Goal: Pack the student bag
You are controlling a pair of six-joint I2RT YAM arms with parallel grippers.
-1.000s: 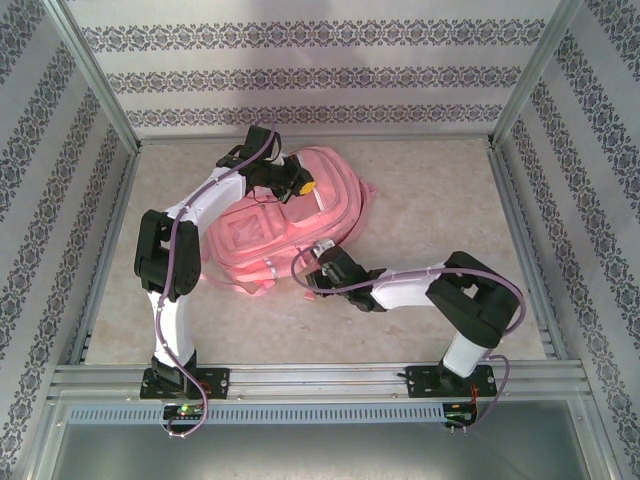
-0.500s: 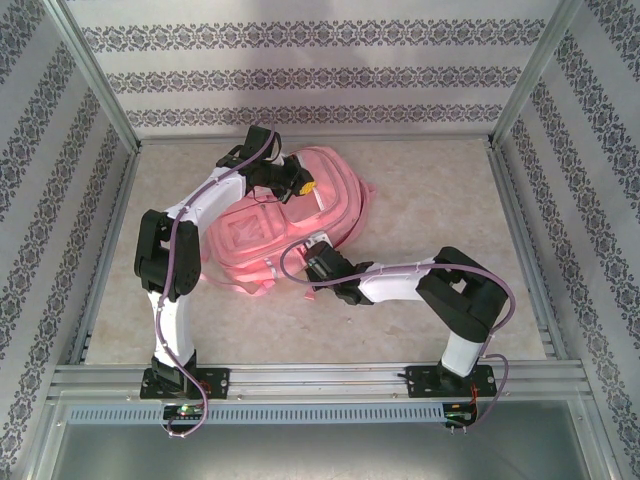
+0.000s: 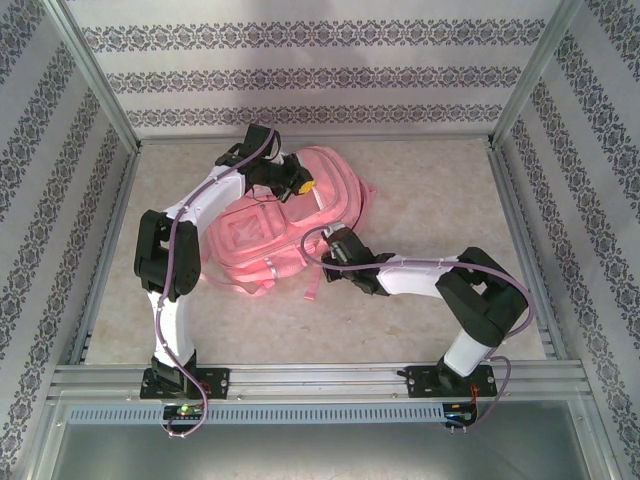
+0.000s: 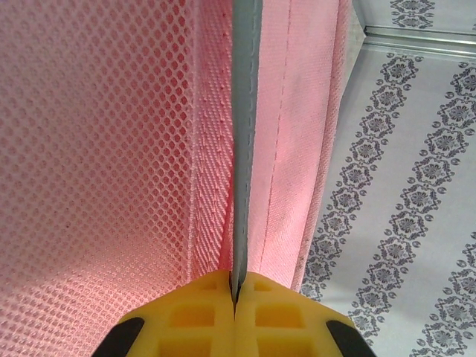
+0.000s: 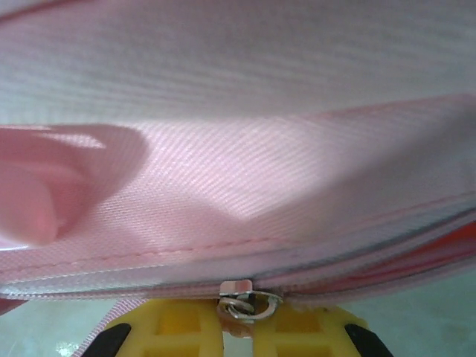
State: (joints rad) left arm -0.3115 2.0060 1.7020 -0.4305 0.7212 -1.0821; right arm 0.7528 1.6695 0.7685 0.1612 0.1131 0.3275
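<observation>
The pink bag lies left of centre on the desk, its grey trim pinched by the left tool to steady it, while the right tool nips what looks like a zip pull, probably to open it.

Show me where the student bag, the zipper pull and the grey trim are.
student bag (image 3: 285, 225), top external view, on its pink front panel.
zipper pull (image 5: 247, 301), right wrist view, on its metal ring.
grey trim (image 4: 245, 149), left wrist view, on the strip's middle.
</observation>
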